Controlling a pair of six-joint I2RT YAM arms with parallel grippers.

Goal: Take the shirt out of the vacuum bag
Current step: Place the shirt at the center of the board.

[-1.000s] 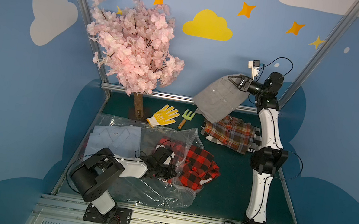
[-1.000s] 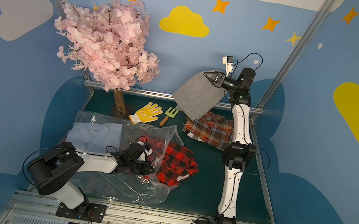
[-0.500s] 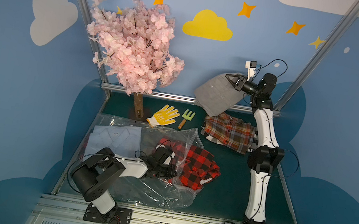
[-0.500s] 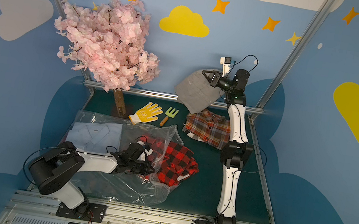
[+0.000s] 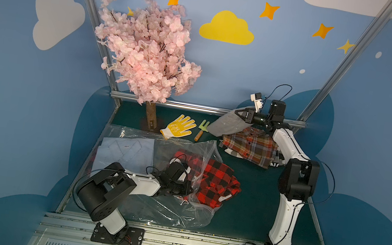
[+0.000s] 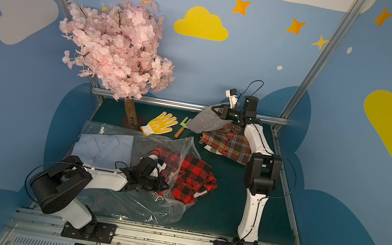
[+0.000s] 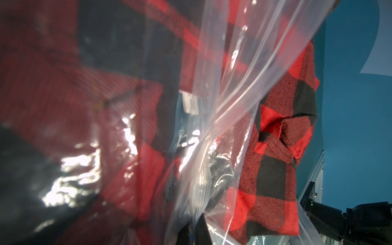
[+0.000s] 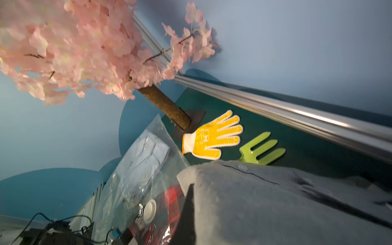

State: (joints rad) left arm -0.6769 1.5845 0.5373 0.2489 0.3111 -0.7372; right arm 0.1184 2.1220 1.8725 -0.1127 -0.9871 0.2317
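1. Seen from above, a dark green tabletop (image 5: 251,206) has the two robot arm bases at 6 o'clock and a blue back wall at 12 o'clock.
2. A large clear crinkly plastic vacuum bag (image 5: 157,210) (image 6: 128,205) lies flat across the 7 to 10 o'clock part, with its open mouth toward the centre. Its round white valve disc (image 8: 150,210) shows in the right wrist view.
3. Inside the bag, at 9 o'clock, lies a folded pale blue shirt (image 5: 126,154) (image 6: 102,149).
4. A crumpled red-and-black checked shirt (image 5: 217,182) (image 6: 194,178) (image 7: 282,169) sits at the centre, partly inside the bag's mouth and partly out on the tabletop.
5. The left gripper (image 5: 185,190) (image 6: 164,186) is low at the bag's mouth, just beside the checked shirt. Its jaws are clenched on a gathered fold of the bag's plastic.
6. The right gripper (image 5: 237,113) (image 6: 214,110) is raised at 1 o'clock, near the back rail. Its jaws grasp one corner of a folded grey felt-like buttoned shirt (image 5: 226,125) (image 6: 202,123) (image 8: 275,201).
7. The grey shirt hangs tilted above the edge of a brown-and-orange plaid shirt (image 5: 249,147) (image 6: 226,141). Whether the two touch cannot be told.
8. At 12 o'clock lie a yellow dotted work glove (image 5: 179,127) (image 8: 212,137) and, just beside it, a small green garden fork with a wooden handle (image 5: 202,129) (image 8: 263,148).
9. A pink artificial blossom tree (image 5: 147,51) stands at 11 o'clock.
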